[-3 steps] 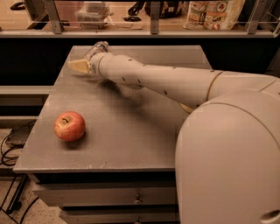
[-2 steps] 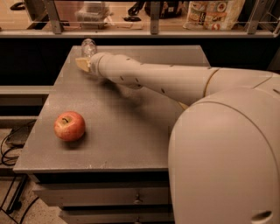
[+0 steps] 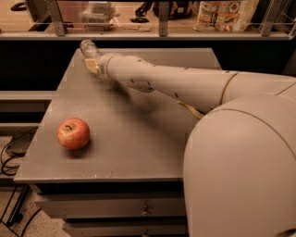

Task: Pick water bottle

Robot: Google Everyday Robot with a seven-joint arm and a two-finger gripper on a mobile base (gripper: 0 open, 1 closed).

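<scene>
The water bottle (image 3: 88,47) is small, clear and crinkled. It sticks up and to the left out of the end of my gripper (image 3: 93,63) at the far left corner of the grey table (image 3: 138,143). The gripper is shut on the bottle's lower part, which is hidden by the wrist. My pale arm reaches across the table from the lower right. A red apple (image 3: 73,133) sits on the table near its front left, well apart from the gripper.
A shelf with a rail (image 3: 162,34) runs behind the table and carries packages (image 3: 226,14) and a clear container (image 3: 97,13). Drawers (image 3: 115,208) are below the table top. Cables (image 3: 11,152) lie on the floor at left. My large arm body fills the lower right.
The gripper has closed at the far left corner. The bottle still sticks out of the gripper's end. The apple has not moved.
</scene>
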